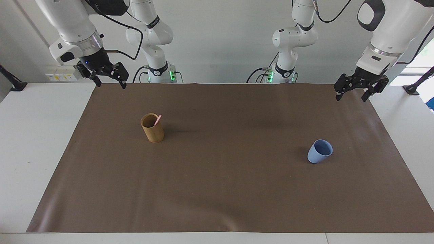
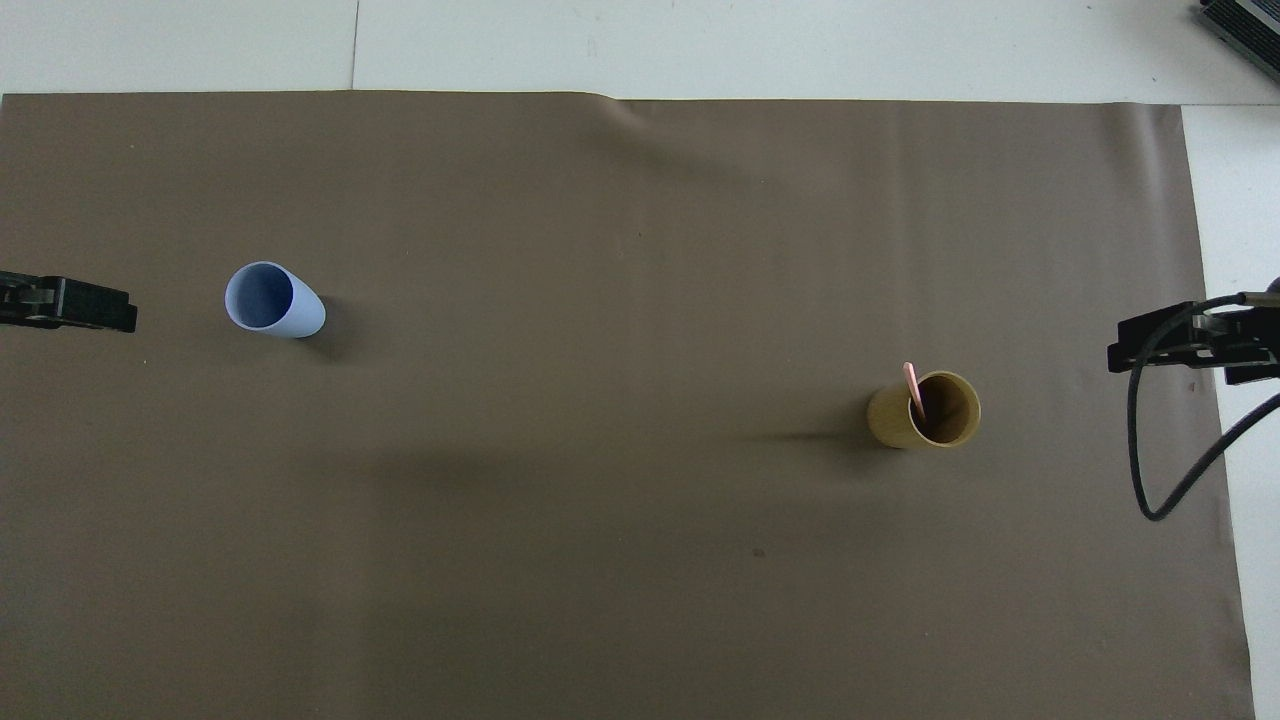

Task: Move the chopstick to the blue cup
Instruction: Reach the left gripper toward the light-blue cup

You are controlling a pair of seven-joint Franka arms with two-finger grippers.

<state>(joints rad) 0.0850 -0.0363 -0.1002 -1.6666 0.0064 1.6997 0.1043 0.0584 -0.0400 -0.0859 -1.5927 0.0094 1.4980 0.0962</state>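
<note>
The right gripper (image 1: 108,80) hangs in the air over the mat, about midway between front and back, at the right arm's end of the table, with its fingers spread wide and nothing between them. Below it and nearer the middle of the brown mat (image 1: 230,189) stands the tan cup (image 1: 152,127), well apart from the fingers. The chopstick (image 1: 157,120) stands inside that cup, leaning on the rim with its pink tip poking just above it.

The left gripper (image 1: 351,89) is also up in the air, over the mat at the left arm's end, its fingers likewise wide apart and empty. The blue cup (image 1: 319,151) sits on the mat below it and nearer the middle, well apart from the fingers. In the overhead view that cup (image 2: 272,299) shows nothing inside.

Judged from this, the task is at its very start. Nothing has been grasped and the chopstick is not yet out of the tan cup, which is well apart from the blue one, toward the other end of the mat. Everything remains to be done: one gripper must come down over the tan cup, pinch the exposed tip, lift the stick clear, carry it across, perhaps with a handover between arms, and drop it into the blue cup.
</note>
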